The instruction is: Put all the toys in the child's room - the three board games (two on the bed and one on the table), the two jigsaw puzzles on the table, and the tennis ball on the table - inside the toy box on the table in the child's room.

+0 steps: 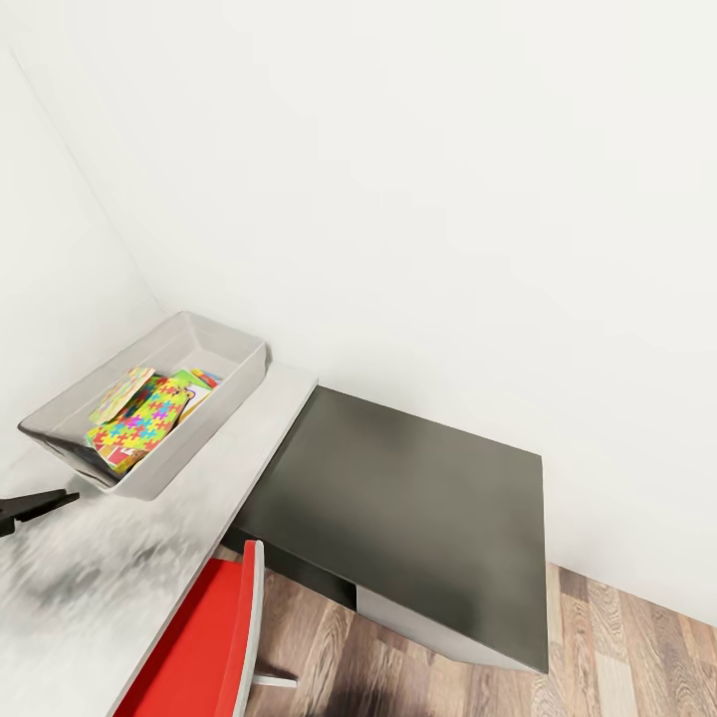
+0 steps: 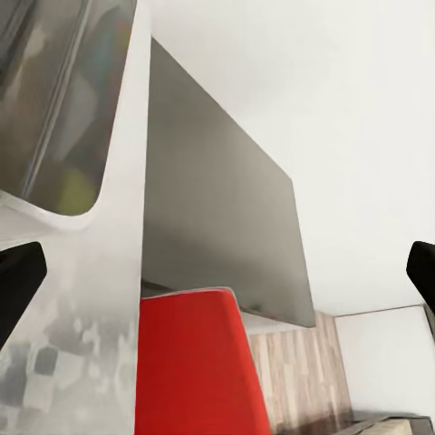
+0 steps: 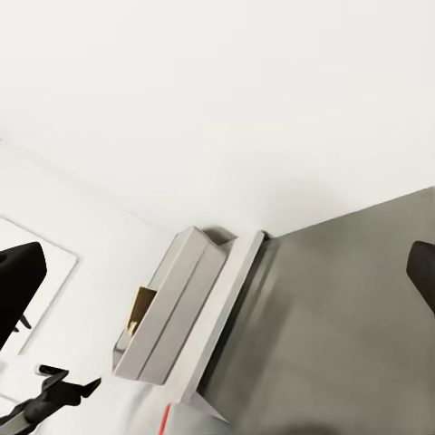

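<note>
Toy box (image 1: 224, 344): grey bin on pale part of table (image 1: 95, 573), against wall corner, beside the dark corner section (image 1: 418, 508). Contents visible: jigsaw puzzle (image 1: 139, 418) on top, lying tilted; a second thin board (image 1: 121, 393) just beside it, prob. the other puzzle; green/white corner of a board game (image 1: 194, 381) underneath. Tennis ball: not made out, can't tell if inside. Red chair (image 1: 204, 637) at table edge, wood floor below. Left gripper (image 2: 217, 276): fingers wide apart, nothing between, over the tabletop nr the box. Right gripper (image 3: 217, 276): likewise spread, empty, facing box from across dark section. Progress: at least three toys binned; remainder unconfirmed; bed not checked.
</note>
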Robot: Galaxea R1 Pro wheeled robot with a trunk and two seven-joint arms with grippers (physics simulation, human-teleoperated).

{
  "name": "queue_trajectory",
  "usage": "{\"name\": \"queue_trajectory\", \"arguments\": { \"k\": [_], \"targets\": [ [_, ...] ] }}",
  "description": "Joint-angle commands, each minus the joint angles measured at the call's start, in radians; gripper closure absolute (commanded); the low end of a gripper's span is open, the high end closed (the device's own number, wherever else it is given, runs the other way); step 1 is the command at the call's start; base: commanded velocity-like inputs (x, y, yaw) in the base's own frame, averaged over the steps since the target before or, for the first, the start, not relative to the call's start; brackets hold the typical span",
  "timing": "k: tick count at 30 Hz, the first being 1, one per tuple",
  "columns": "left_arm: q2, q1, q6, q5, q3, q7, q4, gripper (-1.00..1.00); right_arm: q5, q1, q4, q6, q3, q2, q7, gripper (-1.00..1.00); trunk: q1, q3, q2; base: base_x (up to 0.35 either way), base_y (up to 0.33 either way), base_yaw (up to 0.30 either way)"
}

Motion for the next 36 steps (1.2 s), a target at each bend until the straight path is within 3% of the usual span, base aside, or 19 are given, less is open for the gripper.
{"name": "queue_trajectory", "arguments": {
  "k": [1,7,18,36],
  "targets": [
    [0.0,-0.001,0.01,0.001,-0.001,-0.003,0.001,-1.0,-0.004,0.001,-0.001,0.011,0.001,0.0,0.001,-1.0,0.001,-0.001,-0.002,0.0,0.0,0.0],
    [-0.001,0.0,0.009,0.002,0.0,-0.003,0.0,-1.0,-0.005,0.001,-0.001,0.013,0.001,0.0,0.001,-1.0,0.001,-0.001,-0.002,-0.055,0.0,0.0],
    [0.0,0.0,0.008,0.002,-0.001,-0.003,0.0,-1.0,-0.005,0.001,-0.001,0.017,0.001,0.0,0.001,-1.0,0.001,0.009,-0.002,-0.265,-0.007,-0.122],
    [0.0,0.0,0.006,0.002,-0.002,-0.003,0.0,-1.0,-0.005,0.001,-0.001,0.016,0.002,0.0,0.001,-1.0,0.001,0.033,-0.002,-0.116,-0.234,-0.186]
  ]
}}
